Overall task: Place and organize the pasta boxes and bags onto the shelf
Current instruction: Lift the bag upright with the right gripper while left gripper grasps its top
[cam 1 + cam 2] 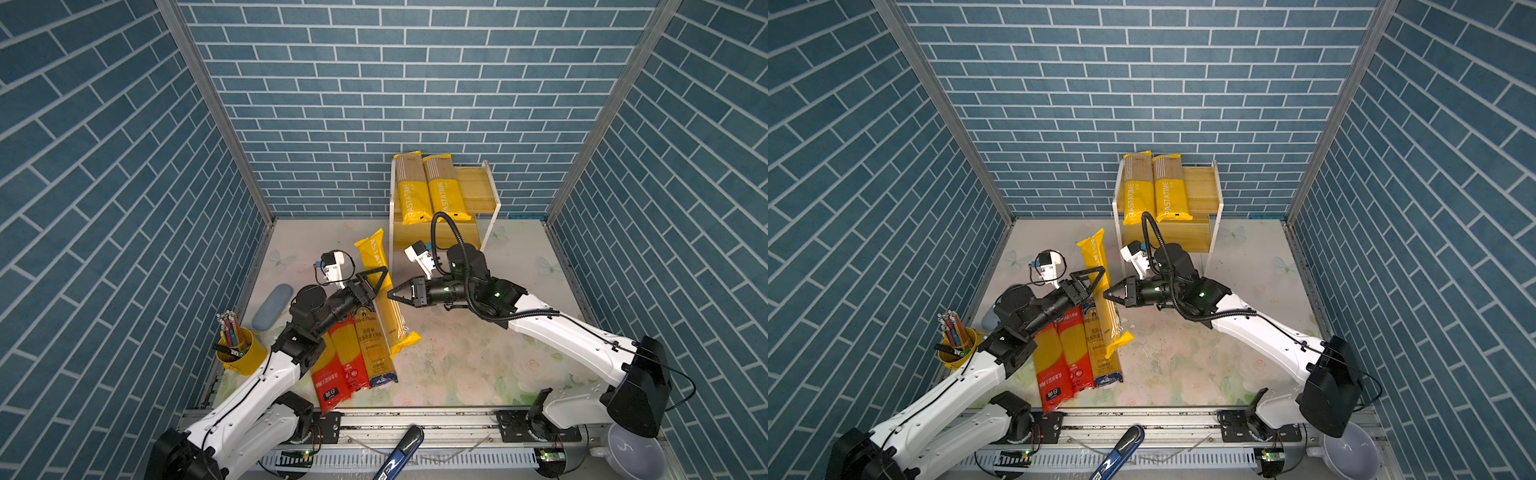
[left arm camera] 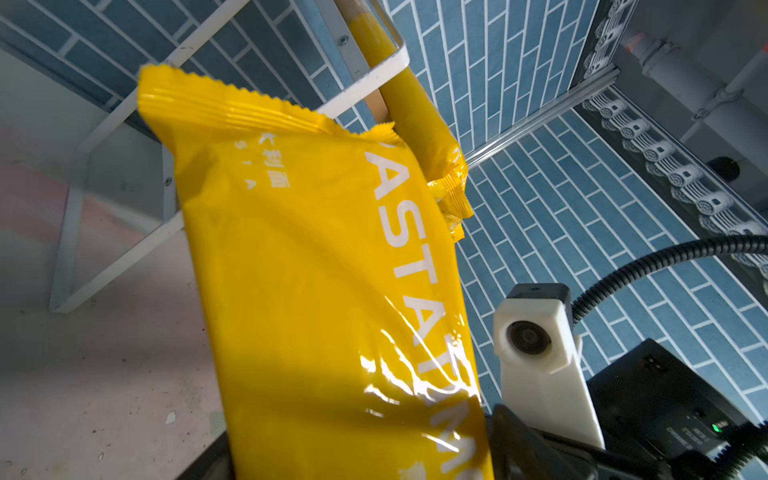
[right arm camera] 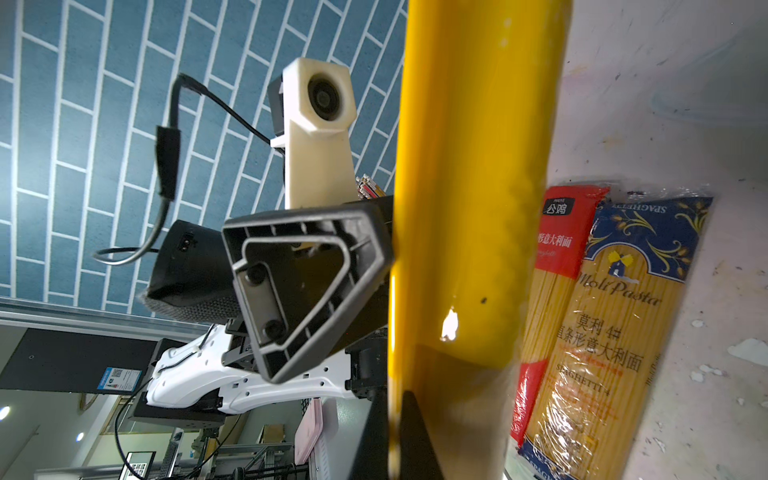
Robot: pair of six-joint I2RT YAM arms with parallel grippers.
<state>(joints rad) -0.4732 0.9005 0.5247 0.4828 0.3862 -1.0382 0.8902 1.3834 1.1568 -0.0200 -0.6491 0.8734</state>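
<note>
**Yellow pack (image 2: pixel 311 270) between two grippers, short of the shelf (image 1: pixel 476 187)**

Held above the table (image 1: pixel 457 353), the yellow pack hangs over three other packs (image 1: pixel 340 365) that lie flat. Near mid-length, its side edge looks pinched by the clenched right gripper (image 1: pixel 392 294). The left gripper (image 1: pixel 381 277) has its jaws wide astride the pack; whether they press on it cannot be told.

The pack's long axis runs front to back, its far end leaning slightly left. The plain yellow end points toward the shelf's left front leg and looks raised. The striped window end points back at the robot, above the blue-ended pack (image 1: pixel 374 349). Two shelved packs (image 1: pixel 411 191) lie the opposite way on the top board, windows to the wall. They sit side by side at its left; the right part is bare.

The step looks like a hand-over to the right gripper. To do it well, the left gripper should pull clear before any carry. The thin pinch calls for slow movement, since the pack may sag. The pack should also be turned end for end and set parallel to its neighbours on the bare part.
</note>
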